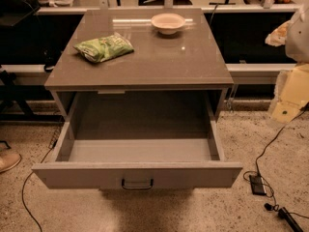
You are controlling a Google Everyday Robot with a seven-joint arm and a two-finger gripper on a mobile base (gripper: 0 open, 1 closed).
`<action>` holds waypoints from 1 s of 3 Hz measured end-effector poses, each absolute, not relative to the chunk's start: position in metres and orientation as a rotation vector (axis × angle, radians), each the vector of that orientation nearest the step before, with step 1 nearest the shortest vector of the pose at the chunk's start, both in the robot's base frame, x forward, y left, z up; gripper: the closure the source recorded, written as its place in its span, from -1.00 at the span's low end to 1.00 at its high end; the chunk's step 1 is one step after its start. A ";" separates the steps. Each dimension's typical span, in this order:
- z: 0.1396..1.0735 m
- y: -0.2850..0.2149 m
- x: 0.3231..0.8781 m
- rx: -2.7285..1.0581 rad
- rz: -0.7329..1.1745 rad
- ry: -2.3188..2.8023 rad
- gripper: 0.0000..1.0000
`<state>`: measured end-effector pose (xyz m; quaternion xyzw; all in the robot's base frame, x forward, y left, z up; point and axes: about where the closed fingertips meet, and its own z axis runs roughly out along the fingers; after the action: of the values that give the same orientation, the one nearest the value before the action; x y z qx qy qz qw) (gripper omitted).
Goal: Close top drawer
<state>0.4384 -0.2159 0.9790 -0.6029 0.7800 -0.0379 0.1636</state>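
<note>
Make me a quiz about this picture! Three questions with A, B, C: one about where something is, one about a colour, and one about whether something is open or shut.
1. Where is the bowl?
A. On the cabinet top, near the back
B. Inside a drawer
C. On the floor

2. What colour is the snack bag?
A. Red
B. Green
C. Blue

3. How is the top drawer?
A. Pushed shut
B. Pulled out and empty
C. Pulled out and full of toys

Answers:
1 A: the bowl sits on the cabinet top, behind the bag.
2 B: the bag is bright green.
3 B: the drawer's front stands well out and only its bare bottom shows inside.

The end effector is at the right edge, apart from the drawer.
</note>
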 end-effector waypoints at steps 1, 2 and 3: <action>0.979 -0.216 0.438 -1.719 -0.107 2.224 -1.00; 0.926 -0.216 0.431 -1.584 0.082 2.375 -1.00; 0.857 -0.212 0.417 -1.402 0.306 2.534 -1.00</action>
<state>0.4165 -0.2117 0.8573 -0.4783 0.8644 0.1044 0.1144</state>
